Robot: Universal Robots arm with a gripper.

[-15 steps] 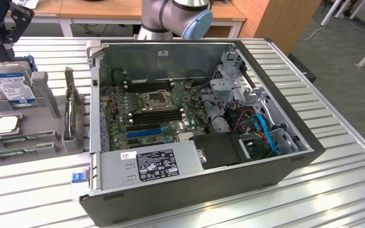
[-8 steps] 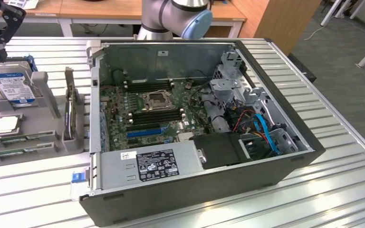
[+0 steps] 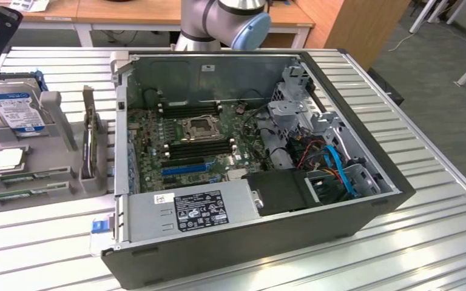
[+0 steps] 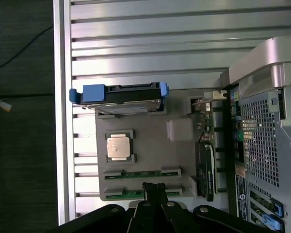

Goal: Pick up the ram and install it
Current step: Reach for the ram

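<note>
Two ram sticks, long thin green boards, lie side by side in the slots of a grey holder (image 4: 150,145): one ram stick (image 4: 140,173) (image 3: 24,177) and a second ram stick (image 4: 128,194) (image 3: 19,195). My gripper (image 4: 154,187) hangs high above them, its black fingers shut together and holding nothing, with the tips over the end of the second stick. The open computer case (image 3: 363,151) lies beside the holder. On its motherboard, rows of black memory slots (image 3: 201,148) flank the CPU socket (image 3: 198,128).
The holder also carries a silver hard drive with a blue label (image 3: 14,106) (image 4: 119,94), a square CPU chip (image 3: 8,159) (image 4: 120,147) and an upright card (image 3: 91,139). A power supply (image 3: 196,209), drive cage (image 3: 293,115) and blue cables (image 3: 342,167) crowd the case. All sits on a ribbed metal table (image 3: 427,242).
</note>
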